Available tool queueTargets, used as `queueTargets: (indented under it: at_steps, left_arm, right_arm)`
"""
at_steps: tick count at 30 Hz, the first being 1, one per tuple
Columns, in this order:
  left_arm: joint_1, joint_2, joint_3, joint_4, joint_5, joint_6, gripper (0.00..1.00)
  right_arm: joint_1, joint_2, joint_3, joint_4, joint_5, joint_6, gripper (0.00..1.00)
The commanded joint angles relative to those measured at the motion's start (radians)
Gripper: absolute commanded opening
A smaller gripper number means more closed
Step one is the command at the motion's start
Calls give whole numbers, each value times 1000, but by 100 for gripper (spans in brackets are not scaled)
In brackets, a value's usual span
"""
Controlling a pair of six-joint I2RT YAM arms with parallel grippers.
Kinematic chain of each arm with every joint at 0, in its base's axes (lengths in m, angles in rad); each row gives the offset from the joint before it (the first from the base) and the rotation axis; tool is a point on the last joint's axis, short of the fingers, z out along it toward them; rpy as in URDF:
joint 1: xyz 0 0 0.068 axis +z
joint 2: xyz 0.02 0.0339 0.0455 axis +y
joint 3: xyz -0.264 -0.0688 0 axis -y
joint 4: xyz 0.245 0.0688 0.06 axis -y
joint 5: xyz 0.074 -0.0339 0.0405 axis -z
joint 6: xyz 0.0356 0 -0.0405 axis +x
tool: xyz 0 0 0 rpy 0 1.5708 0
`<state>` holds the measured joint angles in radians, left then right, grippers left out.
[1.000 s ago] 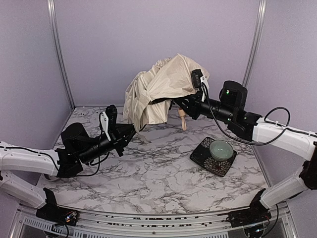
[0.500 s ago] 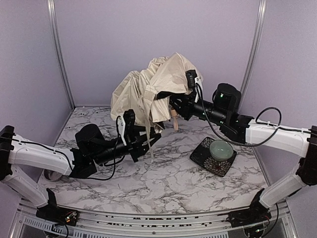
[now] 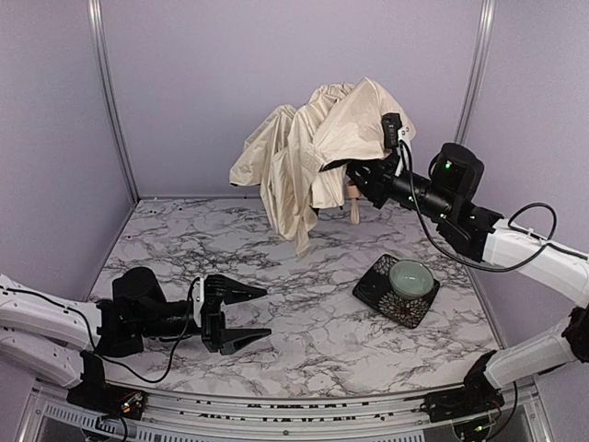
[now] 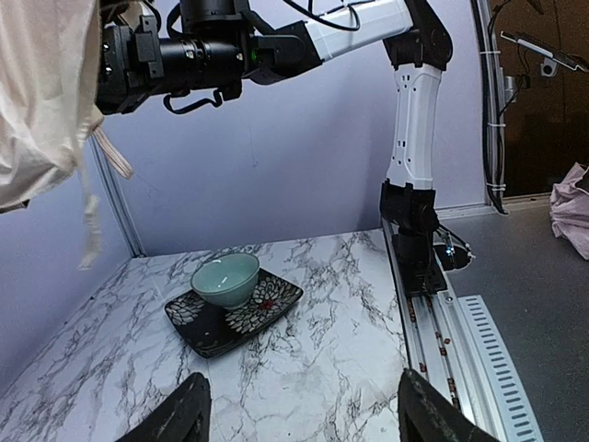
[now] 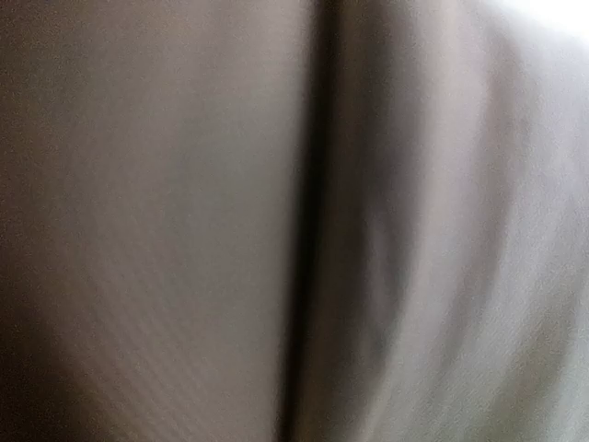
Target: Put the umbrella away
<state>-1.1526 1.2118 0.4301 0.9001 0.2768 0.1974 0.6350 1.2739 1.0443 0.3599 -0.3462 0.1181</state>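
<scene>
Umbrella point(image 3: 317, 147) aloft behind the bowl point(image 3: 411, 275).
Left gripper point(image 3: 266, 311), fingers spread, lies well left of the bowl; right gripper point(image 3: 363, 172) is buried in fabric, its wrist view all blurred cloth, so I cannot tell its fingers.

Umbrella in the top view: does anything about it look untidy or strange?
The cream-beige fabric umbrella hangs in the air by the back wall, at the end of the right arm. Its canopy is rumpled and lopsided, not folded, with one long flap trailing down toward the marble table. The left end effector is open, empty.
</scene>
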Motion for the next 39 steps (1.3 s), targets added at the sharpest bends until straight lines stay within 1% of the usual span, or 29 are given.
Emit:
queueTargets:
  at_steps: [1, 2, 3, 6, 7, 8, 10, 12, 14, 16, 19, 22, 26, 31, 33, 36, 37, 38, 39]
  left_arm:
    - [7, -162, -50, -52, -75, 65, 69]
    - [11, -194, -52, -52, -98, 57, 67]
    - [15, -217, -42, -53, -137, 38, 63]
    - [17, -220, 54, -87, -306, -43, 35]
    - [17, -207, 95, -111, -349, -60, 33]
    - [17, -189, 137, -133, -373, -70, 36]
    - [17, -153, 216, -162, -385, -72, 49]
    - [17, -114, 266, -177, -418, -65, 59]
    - [17, -75, 296, -182, -492, -46, 61]
    - [17, -34, 330, -186, -548, -29, 58]
    - [22, 16, 383, -253, -544, -4, 52]
    - [22, 25, 391, -314, -548, -18, 49]
    - [22, -31, 321, -315, -537, -27, 50]
    - [25, -90, 245, -330, -458, -18, 55]
    - [29, -94, 236, -339, -455, -17, 54]
    - [36, -95, 233, -352, -454, -13, 50]
    - [39, -93, 233, -355, -453, -13, 46]
    - [42, -91, 235, -355, -454, -11, 42]
    - [45, -89, 237, -356, -456, -13, 33]
  right_arm:
    - [-15, -53, 26, -86, -95, -117, 0]
    - [-15, -54, 29, -113, -113, -138, 0]
    - [-15, -52, 31, -135, -123, -153, 0]
    - [-15, -38, 22, -160, -144, -161, 0]
    - [-14, -31, 20, -161, -149, -158, 0]
    - [-11, -24, 20, -164, -153, -157, 0]
    - [4, -9, 23, -172, -145, -163, 0]
    - [22, 1, 25, -174, -135, -173, 0]
    - [44, 13, 32, -186, -128, -190, 0]
    - [70, 27, 46, -209, -115, -214, 0]
    - [91, 42, 59, -226, -105, -229, 0]
    - [92, 33, 62, -231, -98, -232, 0]
    - [93, -1, 41, -224, -81, -247, 0]
    - [92, -2, 43, -246, -73, -256, 0]
    - [92, 0, 44, -249, -74, -257, 0]
    - [92, 3, 48, -251, -75, -258, 0]
    - [93, 3, 49, -251, -76, -259, 0]
    - [92, 3, 51, -251, -79, -258, 0]
    - [93, 4, 52, -251, -82, -259, 0]
